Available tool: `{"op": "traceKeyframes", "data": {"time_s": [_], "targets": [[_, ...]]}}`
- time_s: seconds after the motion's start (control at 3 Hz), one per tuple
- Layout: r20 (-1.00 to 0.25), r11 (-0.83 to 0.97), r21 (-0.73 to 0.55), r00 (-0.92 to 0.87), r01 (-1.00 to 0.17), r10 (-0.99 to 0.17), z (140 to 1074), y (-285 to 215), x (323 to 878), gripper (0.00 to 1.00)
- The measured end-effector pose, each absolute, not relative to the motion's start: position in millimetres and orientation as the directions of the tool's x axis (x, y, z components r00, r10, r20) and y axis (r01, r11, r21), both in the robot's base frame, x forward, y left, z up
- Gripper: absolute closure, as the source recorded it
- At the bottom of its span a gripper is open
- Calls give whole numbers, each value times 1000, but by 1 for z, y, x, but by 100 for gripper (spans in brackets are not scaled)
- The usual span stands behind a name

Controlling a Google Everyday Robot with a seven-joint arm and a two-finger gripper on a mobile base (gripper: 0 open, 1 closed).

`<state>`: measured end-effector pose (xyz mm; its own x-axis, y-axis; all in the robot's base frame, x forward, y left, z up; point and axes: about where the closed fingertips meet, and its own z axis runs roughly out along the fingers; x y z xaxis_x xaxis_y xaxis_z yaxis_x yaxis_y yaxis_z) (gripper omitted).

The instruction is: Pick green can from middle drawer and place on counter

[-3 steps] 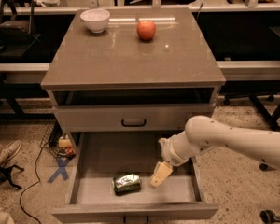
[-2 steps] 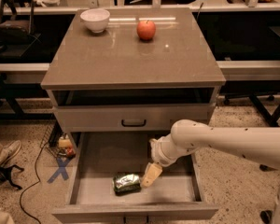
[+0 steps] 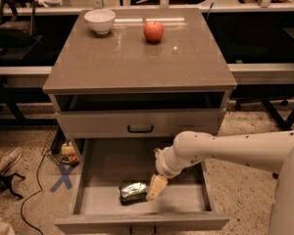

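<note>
The green can (image 3: 132, 192) lies on its side on the grey floor of the open middle drawer (image 3: 186, 199), near the front, left of centre. My gripper (image 3: 156, 186) is down inside the drawer, right at the can's right end; I cannot tell whether it touches the can. The white arm reaches in from the right. The counter (image 3: 137, 58) is the glossy grey-brown top of the cabinet, above the drawers.
A red apple (image 3: 153, 31) and a white bowl (image 3: 99, 20) stand at the back of the counter. A shut drawer front with a black loop handle (image 3: 140, 129) sits above the open drawer. Cables and a blue floor mark (image 3: 63, 178) lie to the left.
My gripper has moved left across the drawer, from well right of the can to right beside its right end. The can has not moved.
</note>
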<state>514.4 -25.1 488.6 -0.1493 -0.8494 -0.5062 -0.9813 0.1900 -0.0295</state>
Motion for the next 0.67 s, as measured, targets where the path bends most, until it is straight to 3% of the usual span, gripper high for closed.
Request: {"op": "traceKeyframes", "data": {"time_s": [0.67], "targets": [[-513,120,-64,-71,-991,-856,431,-17,529,0]]}}
